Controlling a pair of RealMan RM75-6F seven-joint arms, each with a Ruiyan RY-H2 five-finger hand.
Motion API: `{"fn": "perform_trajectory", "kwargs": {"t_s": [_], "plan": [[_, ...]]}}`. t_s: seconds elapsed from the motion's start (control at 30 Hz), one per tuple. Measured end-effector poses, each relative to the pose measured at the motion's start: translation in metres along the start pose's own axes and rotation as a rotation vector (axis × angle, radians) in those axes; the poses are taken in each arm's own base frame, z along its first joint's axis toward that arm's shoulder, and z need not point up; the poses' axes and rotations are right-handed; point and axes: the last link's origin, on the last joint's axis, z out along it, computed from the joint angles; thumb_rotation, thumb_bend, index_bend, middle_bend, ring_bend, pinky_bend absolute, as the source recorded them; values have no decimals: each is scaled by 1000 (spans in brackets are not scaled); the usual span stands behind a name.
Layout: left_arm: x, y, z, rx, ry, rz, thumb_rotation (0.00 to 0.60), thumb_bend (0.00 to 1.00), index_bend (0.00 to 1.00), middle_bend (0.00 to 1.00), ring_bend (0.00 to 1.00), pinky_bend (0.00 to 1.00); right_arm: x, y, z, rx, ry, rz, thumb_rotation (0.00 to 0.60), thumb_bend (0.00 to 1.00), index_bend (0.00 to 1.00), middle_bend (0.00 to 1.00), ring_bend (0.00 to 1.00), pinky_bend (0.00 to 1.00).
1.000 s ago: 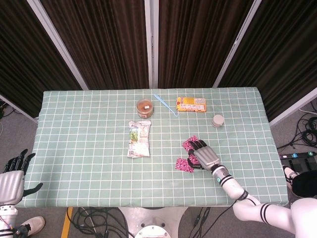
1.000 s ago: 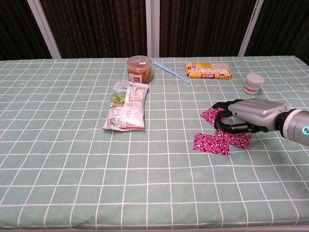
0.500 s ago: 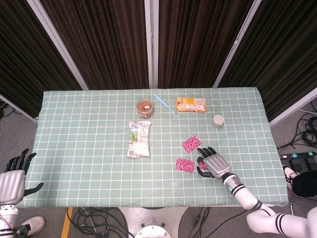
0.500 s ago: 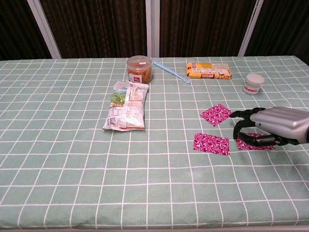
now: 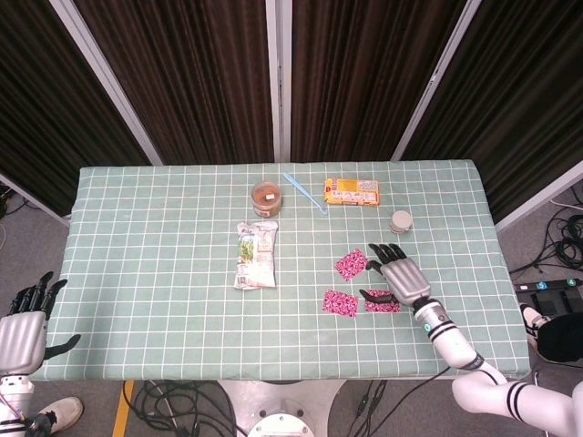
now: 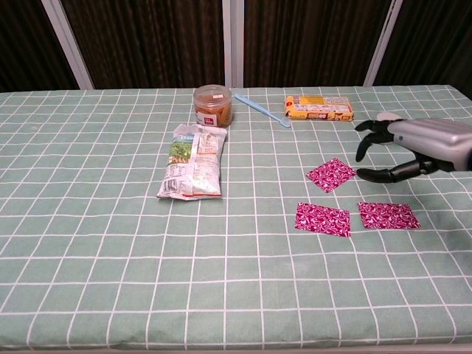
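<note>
The right hand [image 6: 410,147] hangs above the table at the right of the chest view with its fingers spread and nothing in them, clear of the cloth. Just below it lies a pink patterned packet [image 6: 388,214], flat on the green checked tablecloth [image 6: 110,243]; a second one [image 6: 322,220] lies just beside it toward the centre, and a third [image 6: 330,175] sits a little higher in the frame, near the fingertips. None of the three touches another.

My judgement is that the step in hand concerns these flat packets, and that it goes well only if the hand is well above the cloth before it travels sideways, so that no finger drags a packet out of line. A thin flat packet gives little to grasp; a low approach with thumb and finger pinching one edge seems the safest way.

The left hand [image 5: 20,328] rests off the table at the lower left of the head view, fingers apart and holding nothing. At the far edge stand a jar [image 6: 212,105], with a snack bag [image 6: 191,169] lying in front of it, and a small white tub [image 5: 401,220].
</note>
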Motion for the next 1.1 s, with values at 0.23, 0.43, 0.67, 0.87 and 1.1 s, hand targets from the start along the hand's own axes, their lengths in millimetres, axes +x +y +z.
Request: {"fn": "perform_trajectory", "kwargs": {"t_s": [0.23,0.43,0.67,0.87,1.1], "plan": [[-1,-2,-2,12,-6,-2,600,90,190,146,141,145,5,-5,40,-13,-16,-62,588,111,296,43,0,17],[-2,-4,-4,19,-9,-1,600,91,190,145,141,145,0,-14,65,-11,-35,-124,600,110,295,49,0,19],[-2,-7,-6,30,-11,-3,600,90,190,146,141,145,-9,-19,78,-10,-49,-149,600,111,296,53,0,19],[-3,-7,-5,29,-13,-4,600,90,190,146,141,145,-13,-22,80,-2,-51,-153,600,111,295,53,0,19],[-4,-8,-7,35,-13,-5,600,90,190,146,141,145,-19,-25,84,-4,-62,-156,600,112,305,54,0,18]]}}
